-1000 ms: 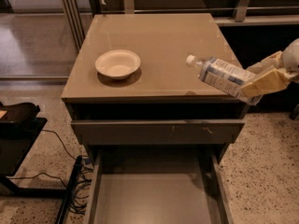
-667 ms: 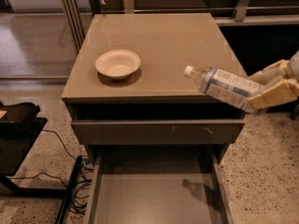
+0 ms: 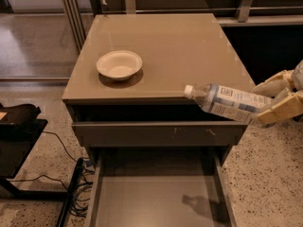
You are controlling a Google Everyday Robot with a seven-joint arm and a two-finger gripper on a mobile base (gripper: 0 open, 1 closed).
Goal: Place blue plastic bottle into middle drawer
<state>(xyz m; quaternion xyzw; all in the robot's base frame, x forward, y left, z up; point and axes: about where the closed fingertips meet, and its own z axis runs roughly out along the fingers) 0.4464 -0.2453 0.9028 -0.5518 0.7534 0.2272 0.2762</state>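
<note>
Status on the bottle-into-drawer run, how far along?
Done: middle drawer stands open; gripper, at the right of the cabinet, has its jaws shut on the blue plastic bottle. In hand: bottle held near-level in the air, cap leftward, its shadow on the drawer floor. Left: lower it in and release.

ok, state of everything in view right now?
blue plastic bottle: capped, near-horizontal, held in the air, cap pointing left.
gripper: at the right edge, shut on the bottle's base end.
middle drawer: pulled open, holding nothing, bottle's shadow on its floor.
upper drawer: looks shut, front scuffed.
white bowl: upright, empty, on the cabinet top.
</note>
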